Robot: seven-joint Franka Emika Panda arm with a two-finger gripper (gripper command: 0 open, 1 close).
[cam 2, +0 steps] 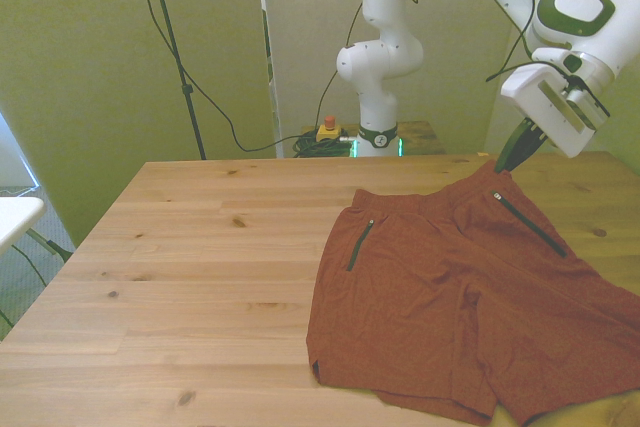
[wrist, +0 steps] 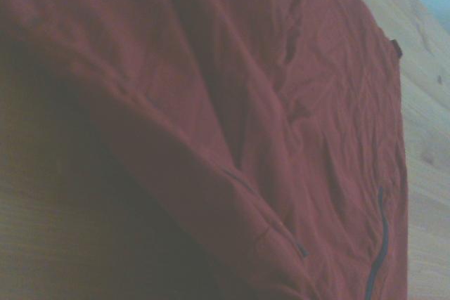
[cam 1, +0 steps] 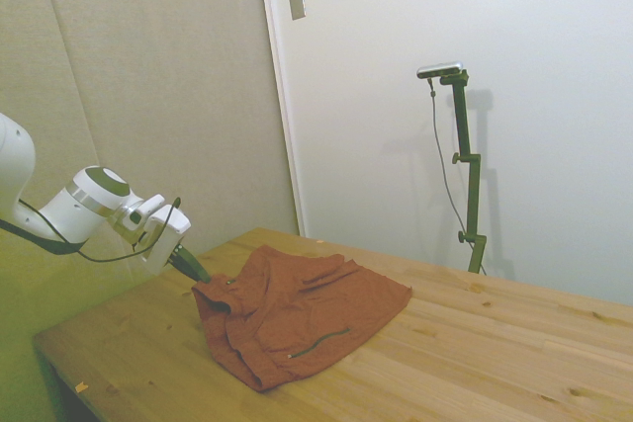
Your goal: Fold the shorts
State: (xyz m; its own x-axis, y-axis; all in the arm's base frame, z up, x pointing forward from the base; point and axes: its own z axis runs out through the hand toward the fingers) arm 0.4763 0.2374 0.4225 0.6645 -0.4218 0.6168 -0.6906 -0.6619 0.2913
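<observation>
The rust-orange shorts (cam 1: 297,313) lie spread on the wooden table (cam 1: 495,343), with dark slit pocket lines showing. In the front view the shorts (cam 2: 450,297) cover the table's right half, leg openings toward the near edge. My gripper (cam 2: 505,162) is at the waistband's far right corner, its dark fingers together on the fabric, which rises to a small peak there. From the side, the gripper (cam 1: 195,274) holds that raised corner just above the table. The wrist view is mostly filled by wrinkled shorts (wrist: 281,103) fabric.
Bare table (cam 2: 200,247) extends over the front view's left half. Behind the far edge stand the robot base, cables and a red-and-yellow button (cam 2: 327,129). A white surface (cam 2: 15,212) pokes in at the front view's left edge.
</observation>
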